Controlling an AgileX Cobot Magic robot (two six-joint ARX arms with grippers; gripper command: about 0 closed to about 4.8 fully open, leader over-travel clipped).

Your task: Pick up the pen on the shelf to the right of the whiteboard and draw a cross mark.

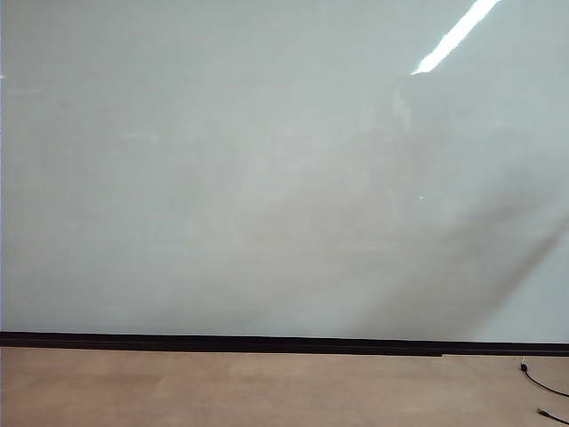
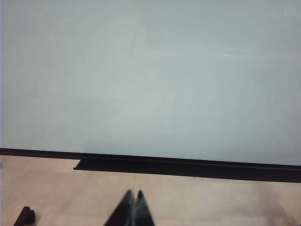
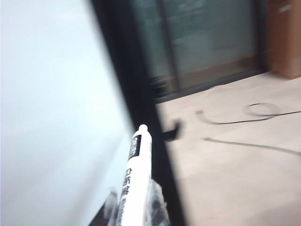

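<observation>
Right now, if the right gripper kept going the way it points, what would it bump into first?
Probably the whiteboard's black edge: the right gripper, shut on the pen, aims its tip there, though depth is unclear.

pale wood floor (image 1: 222, 391) with a thin black cable (image 1: 542, 384) lying loose; dark glass partition (image 3: 207, 37) behind.

Pale wood-look floor (image 1: 222, 391) carries everything here. Whiteboard (image 1: 222, 178) stands on it, black strip at bottom edge. Black cable (image 1: 542, 384) lies loose on floor, far right.
</observation>
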